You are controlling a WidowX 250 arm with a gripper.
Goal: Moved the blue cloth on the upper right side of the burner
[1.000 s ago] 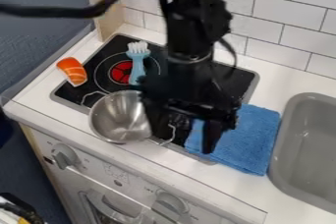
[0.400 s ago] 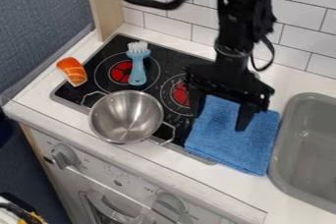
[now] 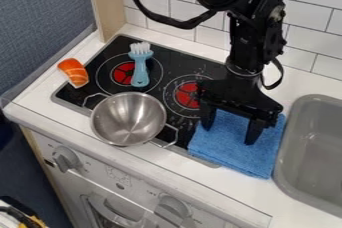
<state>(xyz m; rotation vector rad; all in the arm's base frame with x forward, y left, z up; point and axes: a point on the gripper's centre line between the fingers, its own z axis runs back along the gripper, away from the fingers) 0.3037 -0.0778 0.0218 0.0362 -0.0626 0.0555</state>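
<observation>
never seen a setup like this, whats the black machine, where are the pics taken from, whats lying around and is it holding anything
The machine is a robot arm. At its lower end hangs the gripper, a sort of hand with two black fingers. Every picture comes from one fixed camera looking down at a slant.

Below is a toy kitchen. On the black stove top sit a metal pan with two wire handles and a light blue brush with white bristles. An orange and white striped toy piece lies left of the stove. The blue cloth lies flat at the right, beside the grey sink.

The fingers are spread above the cloth, and nothing appears to be held. I can't tell whether the tips touch it.
</observation>
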